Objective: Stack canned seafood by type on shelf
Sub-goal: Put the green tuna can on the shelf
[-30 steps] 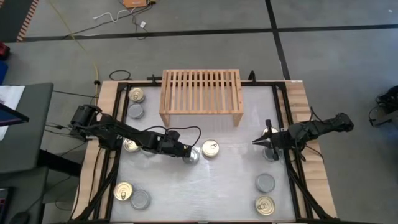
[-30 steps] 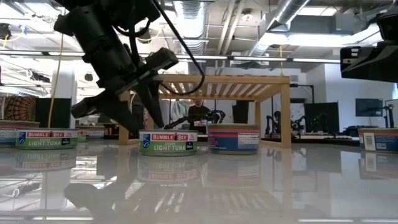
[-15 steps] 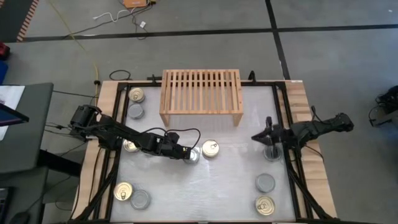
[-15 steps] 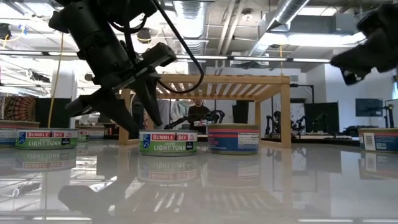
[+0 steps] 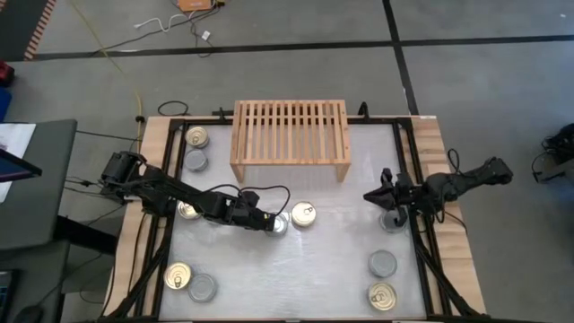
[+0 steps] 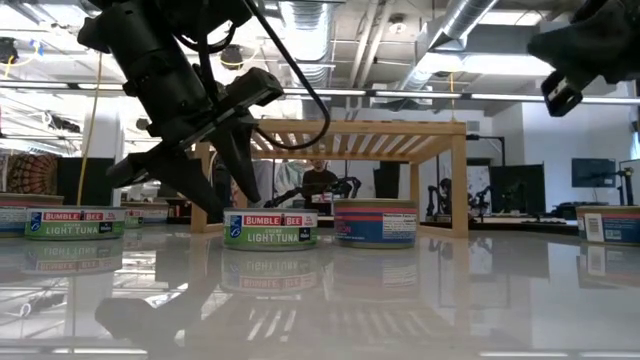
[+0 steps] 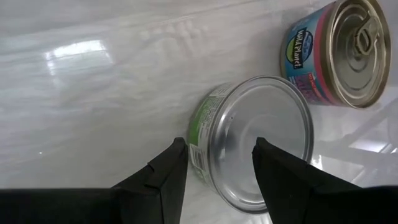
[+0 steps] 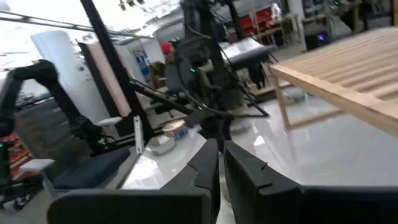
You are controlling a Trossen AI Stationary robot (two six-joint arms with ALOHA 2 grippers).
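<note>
Round flat tins of canned seafood lie scattered on the white table. My left gripper slants down over a silver-topped, green-labelled tin near the table's middle. Its fingers are a little apart, one over the tin's side and one over its top. Beside that tin stands a gold-lidded tin with a blue and pink label. The light-wood shelf stands at the far middle with nothing on its slats. My right gripper is raised at the right side, shut and holding nothing, above a silver tin. My left gripper stands at the silver-topped tin's left rim, slanting down from the table's left. The gap between its fingers is narrower than the tin. I cannot tell whether the fingertips touch the tin. The tin rests flat on the table.
More tins stand along the left edge, at the near left and at the near right. Bare table lies between the middle tins and the near edge.
My right gripper has risen a little and rolled about its own axis, staying shut. The tins have stayed where they were.
</note>
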